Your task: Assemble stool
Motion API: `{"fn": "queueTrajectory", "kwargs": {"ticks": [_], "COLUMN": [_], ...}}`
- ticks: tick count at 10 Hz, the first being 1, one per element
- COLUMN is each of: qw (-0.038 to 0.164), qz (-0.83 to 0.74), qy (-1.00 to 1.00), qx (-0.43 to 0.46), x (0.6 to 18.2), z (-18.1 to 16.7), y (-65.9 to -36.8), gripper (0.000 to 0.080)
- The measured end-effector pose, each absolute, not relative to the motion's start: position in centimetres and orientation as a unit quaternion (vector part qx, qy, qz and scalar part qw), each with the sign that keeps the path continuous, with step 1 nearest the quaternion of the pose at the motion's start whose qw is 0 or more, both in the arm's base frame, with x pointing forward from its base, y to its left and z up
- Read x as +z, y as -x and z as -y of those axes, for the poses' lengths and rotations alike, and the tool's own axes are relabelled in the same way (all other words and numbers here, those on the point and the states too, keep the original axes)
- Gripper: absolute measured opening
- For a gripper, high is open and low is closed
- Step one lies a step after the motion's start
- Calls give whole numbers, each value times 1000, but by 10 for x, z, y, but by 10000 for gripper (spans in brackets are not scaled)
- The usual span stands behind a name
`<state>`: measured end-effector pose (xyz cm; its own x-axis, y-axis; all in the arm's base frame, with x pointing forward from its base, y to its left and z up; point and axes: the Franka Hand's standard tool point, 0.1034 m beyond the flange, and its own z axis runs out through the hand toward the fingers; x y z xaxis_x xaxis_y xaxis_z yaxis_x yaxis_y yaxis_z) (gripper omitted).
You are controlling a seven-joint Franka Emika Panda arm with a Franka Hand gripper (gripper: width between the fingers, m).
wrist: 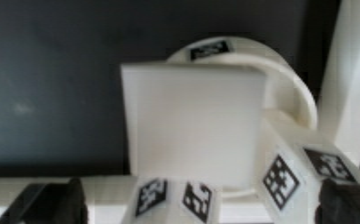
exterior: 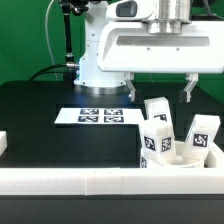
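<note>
Three white blocky stool legs with black-and-white tags stand close together at the exterior view's right: one (exterior: 155, 110), one (exterior: 157, 142) in front of it, and one (exterior: 204, 135) further right. My gripper (exterior: 158, 92) hangs open just above them, with a finger on either side of the rear leg and nothing held. In the wrist view a large white leg block (wrist: 195, 115) lies in front of the round seat disc (wrist: 294, 95). Tagged legs (wrist: 168, 196) show between the dark fingertips (wrist: 56, 204) of my gripper (wrist: 198, 205).
The marker board (exterior: 100, 115) lies flat on the black table, at the exterior view's middle. A long white border rail (exterior: 100, 186) runs along the front. The arm's white base (exterior: 100, 55) stands at the back. A small white part (exterior: 3, 143) sits at the left edge.
</note>
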<state>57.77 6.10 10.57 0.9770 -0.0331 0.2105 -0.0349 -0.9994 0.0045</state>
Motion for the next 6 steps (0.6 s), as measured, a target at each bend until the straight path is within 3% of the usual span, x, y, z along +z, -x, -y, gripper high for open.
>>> {"fn": "queueTrajectory", "kwargs": {"ticks": [4,6], "qw": [4,-23], "qz": [-14,6], "qy": [-994,-996], "qx": [104,86], "x": [106,107], "z": [-54,-47], "y": [-578,-576], "gripper": [649,649]}}
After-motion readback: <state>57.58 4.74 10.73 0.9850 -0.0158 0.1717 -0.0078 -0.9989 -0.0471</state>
